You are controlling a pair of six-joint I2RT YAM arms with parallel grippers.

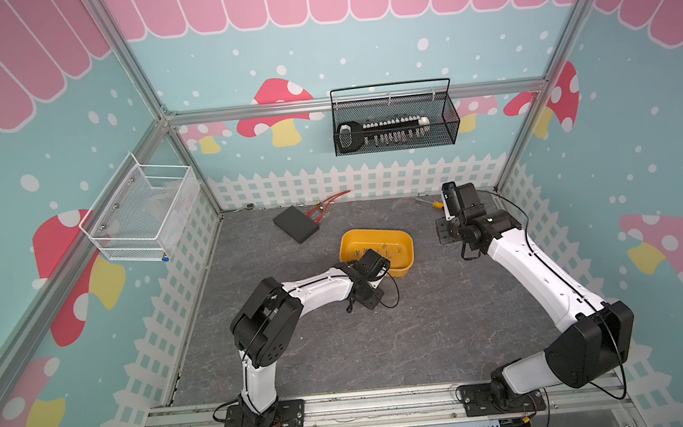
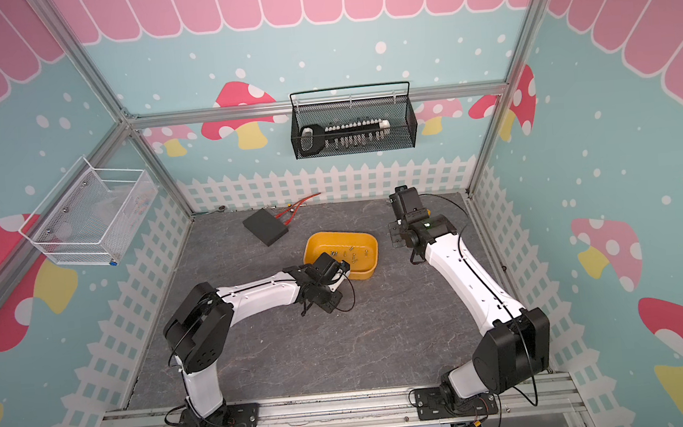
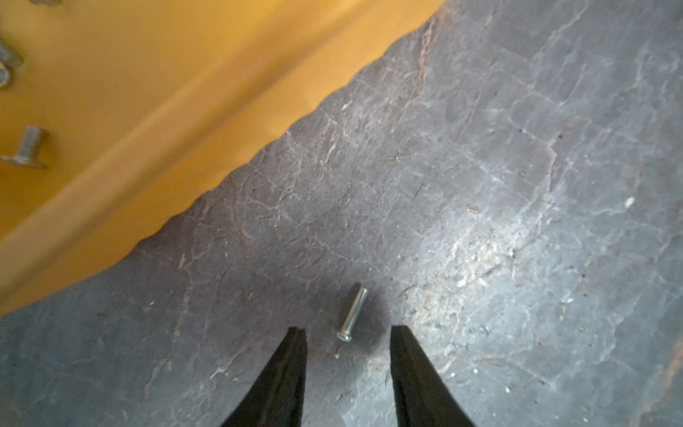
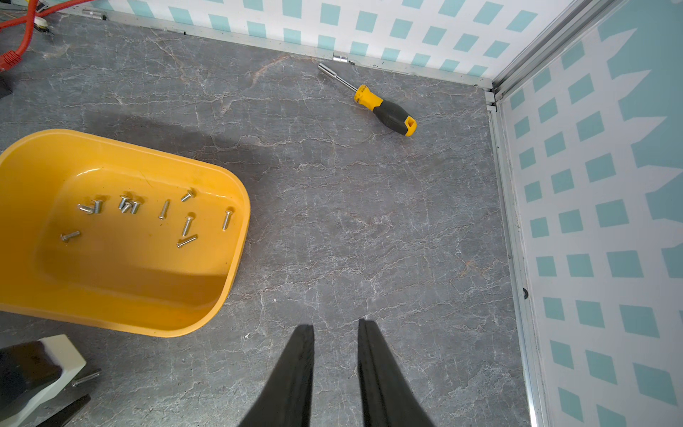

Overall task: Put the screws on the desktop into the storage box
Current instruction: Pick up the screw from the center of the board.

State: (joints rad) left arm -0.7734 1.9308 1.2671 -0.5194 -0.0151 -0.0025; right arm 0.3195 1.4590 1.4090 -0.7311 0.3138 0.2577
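Left gripper (image 3: 347, 328): fingers moderately apart, empty, low over the desktop (image 3: 499, 166). One screw (image 3: 353, 310) lies flat, head between the tips, shank pointing ahead. Storage box (image 3: 166, 122) just beyond, other screws (image 4: 186, 225) inside. Right gripper (image 4: 335, 324) is narrowly parted and empty. Step looks like the pick. Next: descend, pinch, lift over the rim.

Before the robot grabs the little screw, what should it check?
1. The left gripper is open: ok.
2. The screw lines up with the gap between its jaws: ok.
3. The screw lies flat on the desktop, apart from the storage box: ok.
4. Fingertips low enough to pinch: cannot tell.
5. The right gripper is empty, away from the box: ok.
6. All screws boxed: not ok.
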